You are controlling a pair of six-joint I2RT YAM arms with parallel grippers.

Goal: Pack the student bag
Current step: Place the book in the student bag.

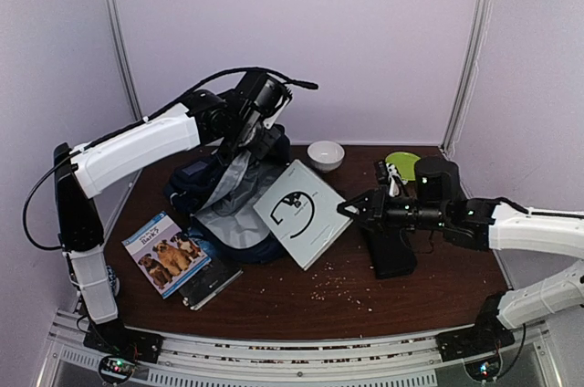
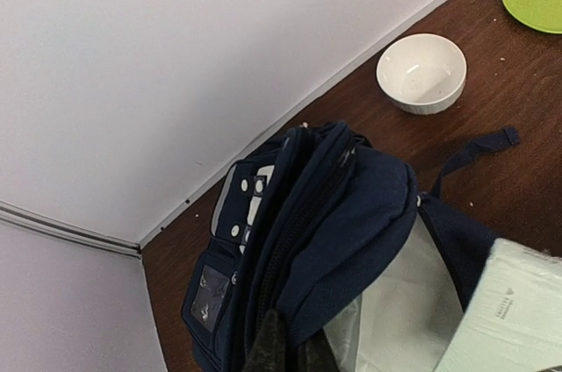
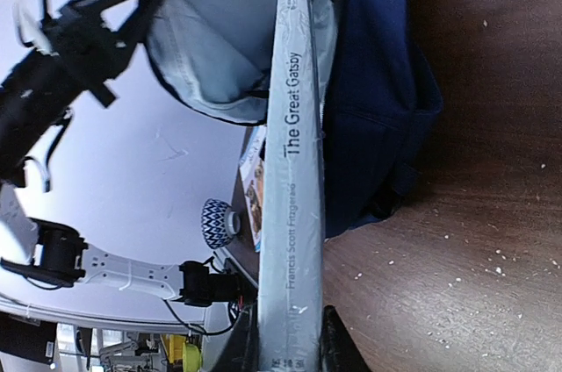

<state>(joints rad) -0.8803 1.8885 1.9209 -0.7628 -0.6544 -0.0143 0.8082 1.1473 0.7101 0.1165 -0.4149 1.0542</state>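
On table [image 1: 438, 288], back-left, bag [image 1: 187, 188] is held up by L gripper [image 1: 239, 154], clamped tight on top flap, so mouth gapes. In R gripper [image 1: 347, 208] book [image 1: 301, 214] is pinched edgewise, aimed at mouth for insertion.

Cloth student bag [image 2: 351, 205] (quite matt) on smooth wooden table [image 1: 301, 300].

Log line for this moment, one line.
left gripper: shut on backpack | right gripper: shut on book | book: at backpack mouth
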